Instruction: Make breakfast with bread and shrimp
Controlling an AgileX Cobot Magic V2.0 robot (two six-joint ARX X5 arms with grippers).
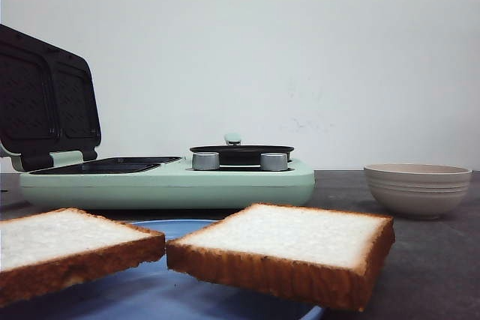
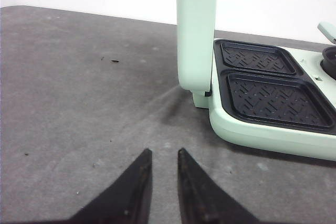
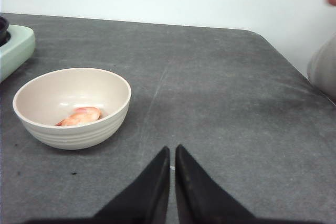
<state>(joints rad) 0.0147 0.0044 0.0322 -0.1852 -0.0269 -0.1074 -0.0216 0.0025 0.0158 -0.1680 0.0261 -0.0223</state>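
Two slices of bread lie on a blue plate [image 1: 150,290] close to the front camera, one at the left [image 1: 67,241] and one at the right [image 1: 289,237]. The shrimp [image 3: 79,116], a small pinkish-orange piece, rests inside a cream bowl [image 3: 31,129] on the grey table. My right gripper [image 3: 172,149] hovers over bare table beside that bowl, shut with nothing in it. My left gripper [image 2: 164,151] is slightly open and empty, over the table short of the mint sandwich maker [image 2: 247,129]. Neither gripper shows in the front view.
The sandwich maker [image 1: 169,185] stands with its lid [image 1: 45,99] raised, two black grill plates [image 2: 273,95] exposed. A small black pan [image 1: 241,151] sits behind two silver knobs [image 1: 205,160]. The bowl [image 1: 417,189] stands right of it. Someone's pale sleeve [image 3: 323,69] shows at the table's edge.
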